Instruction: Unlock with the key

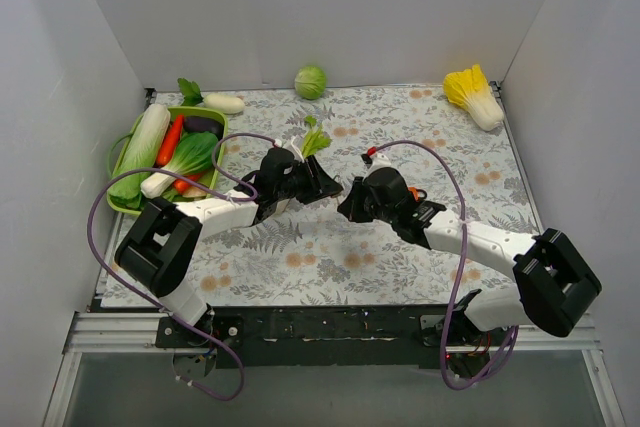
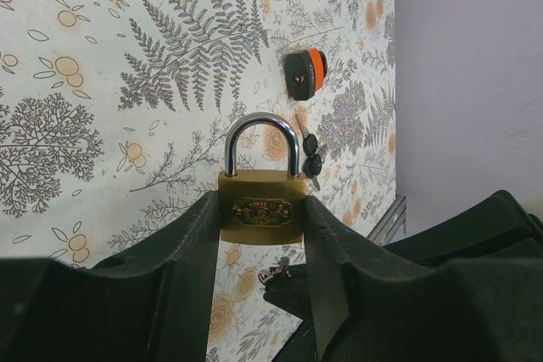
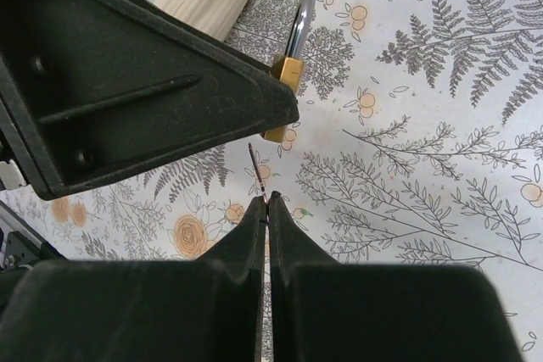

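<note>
Overhead I only see both arms meeting over the middle of the mat [image 1: 300, 252], and their wrists hide the tips, so the wrist cams carry the detail. The left claw [image 2: 261, 219] is clamped on the brass padlock [image 2: 261, 197], one finger on each side of its body, with the shackle pointing up-frame and both legs in the body. This view shows the orange-and-black padlock [image 2: 305, 72] lying further off on the mat. It also shows the black-headed spare keys [image 2: 310, 158] just beside the shackle's right leg; I can't tell if they touch it. The right wrist cam alone shows the key [image 3: 257, 171] clearly. Its thin silvery blade is seen edge-on, long axis up-frame with a slight left lean. The tip is aimed at the padlock's underside, close, with a gap showing. The right claw [image 3: 266, 208] is pinched tight on the key's lower end, fingers together, the head hidden between them.
</note>
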You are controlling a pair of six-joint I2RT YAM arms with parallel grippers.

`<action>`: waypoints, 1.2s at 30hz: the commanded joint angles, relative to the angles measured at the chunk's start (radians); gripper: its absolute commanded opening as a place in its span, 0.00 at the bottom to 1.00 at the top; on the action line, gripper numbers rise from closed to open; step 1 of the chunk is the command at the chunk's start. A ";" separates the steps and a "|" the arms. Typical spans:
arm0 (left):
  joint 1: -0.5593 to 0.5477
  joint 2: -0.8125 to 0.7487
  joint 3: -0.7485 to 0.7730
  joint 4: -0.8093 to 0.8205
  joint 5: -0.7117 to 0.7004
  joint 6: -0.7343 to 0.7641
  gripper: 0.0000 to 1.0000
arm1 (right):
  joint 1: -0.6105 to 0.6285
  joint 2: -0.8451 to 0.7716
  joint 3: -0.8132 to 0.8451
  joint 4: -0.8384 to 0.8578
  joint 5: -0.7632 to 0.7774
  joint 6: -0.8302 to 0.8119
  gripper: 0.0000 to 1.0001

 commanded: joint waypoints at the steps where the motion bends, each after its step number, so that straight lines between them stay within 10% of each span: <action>1: -0.002 -0.080 -0.005 0.036 -0.009 0.011 0.00 | 0.004 0.013 0.052 0.045 0.005 0.004 0.01; 36: -0.008 -0.086 0.003 0.019 -0.025 0.031 0.00 | -0.019 0.031 0.067 0.006 0.022 -0.004 0.01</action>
